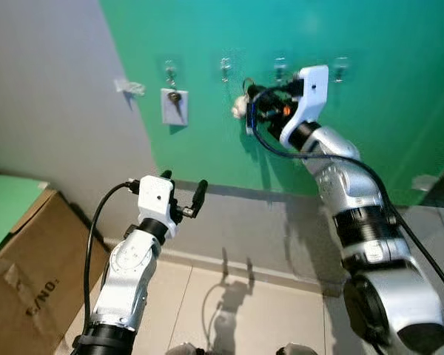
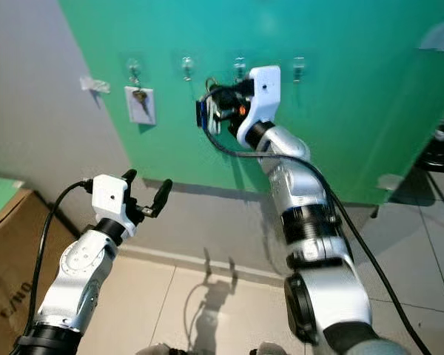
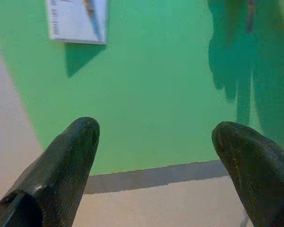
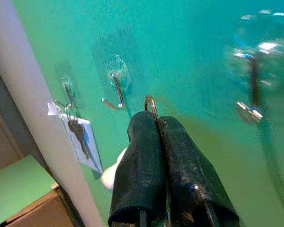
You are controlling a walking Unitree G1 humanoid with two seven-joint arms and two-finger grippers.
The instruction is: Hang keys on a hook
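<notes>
Left gripper (image 1: 183,194) idles low, fingers released. Right gripper (image 4: 156,123) is raised at the green wall (image 1: 399,111), fingers clenched on the key ring (image 4: 150,101), just short of an empty hook (image 4: 114,92). Keys look light, stiff, slippery; pale fob dangles. Neighbouring hooks leave modest room.

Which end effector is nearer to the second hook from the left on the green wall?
Right. The right end effector is raised just beside that hook, gripping a key ring; the left end effector hangs open far below.

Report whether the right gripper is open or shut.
Shut: in the right wrist view the right gripper's two fingers press together, pinching the key ring.
</notes>
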